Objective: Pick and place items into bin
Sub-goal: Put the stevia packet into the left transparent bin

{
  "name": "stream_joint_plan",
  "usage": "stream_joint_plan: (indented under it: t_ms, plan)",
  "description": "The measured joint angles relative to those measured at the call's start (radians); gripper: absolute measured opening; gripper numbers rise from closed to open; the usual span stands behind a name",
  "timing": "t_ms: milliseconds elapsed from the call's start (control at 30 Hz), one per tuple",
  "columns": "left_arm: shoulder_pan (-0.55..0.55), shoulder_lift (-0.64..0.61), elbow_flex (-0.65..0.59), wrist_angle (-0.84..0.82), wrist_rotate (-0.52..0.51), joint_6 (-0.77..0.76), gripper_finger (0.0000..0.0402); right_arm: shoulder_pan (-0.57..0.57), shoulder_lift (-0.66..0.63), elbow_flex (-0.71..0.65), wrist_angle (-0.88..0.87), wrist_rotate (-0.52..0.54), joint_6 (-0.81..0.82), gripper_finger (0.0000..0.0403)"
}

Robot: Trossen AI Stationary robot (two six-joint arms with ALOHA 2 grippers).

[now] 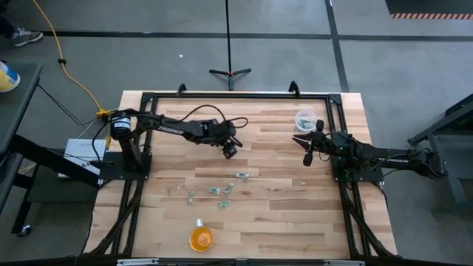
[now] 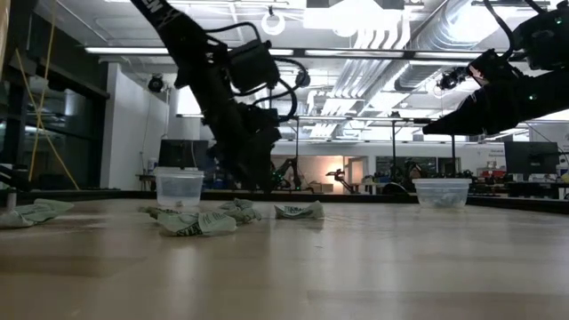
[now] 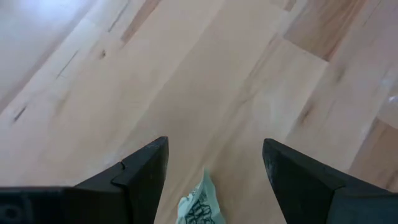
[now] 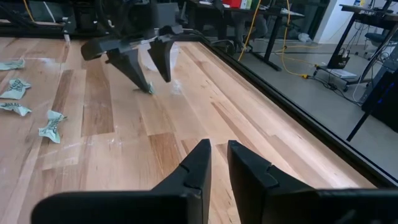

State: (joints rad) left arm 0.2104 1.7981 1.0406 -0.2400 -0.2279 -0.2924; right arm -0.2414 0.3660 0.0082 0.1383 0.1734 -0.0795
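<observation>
L gripper (image 1: 230, 150) sits upper-centre of the high view, low over the table (image 1: 295, 214). Fingers (image 3: 146, 171) spread wide in the L wrist view, nothing clamped between them; one pale-green wrapped piece (image 3: 199, 205) shows in the gap at bottom centre of that view, lying on the wood. R wrist view shows the same gripper upper left of frame, tips down on either side of that piece (image 4: 149, 88).

R gripper (image 1: 307, 157) hangs upper right of the high view, off the table. Its fingers (image 4: 193, 171) are nearly together at bottom centre of the R wrist view, thin gap only, nothing in it.

Rest of the items (image 1: 220, 193) lie scattered mid-frame in the high view, below and well apart from the L gripper; low view has them as crumpled green wrappers (image 2: 197, 220) left of centre.

Clear cup (image 1: 305, 119) upper right of the high view, just beside the R gripper. Orange cup (image 1: 201, 238) bottom centre, near the table's edge.
</observation>
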Motion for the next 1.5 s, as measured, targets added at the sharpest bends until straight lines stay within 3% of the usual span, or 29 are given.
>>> stream_joint_plan:
  t_ms: [367,967,1167,1500]
  plan:
    - [0.0,0.008,0.04,-0.153,-0.001,-0.019,0.0294,0.0,0.0,0.0,-0.001,0.003,-0.008,0.0042]
    - [0.0,0.084,0.043,-0.124,0.017,0.102,0.0284,0.0,0.0,0.0,-0.01,0.0,-0.008,0.0043]
    - [0.0,0.086,0.043,-0.127,0.059,0.114,0.0218,0.0,0.0,0.0,-0.01,0.0,-0.008,0.004]
    - [0.029,0.087,0.046,-0.136,0.122,0.198,0.0061,0.0,0.0,0.0,-0.011,0.0,-0.008,0.0046]
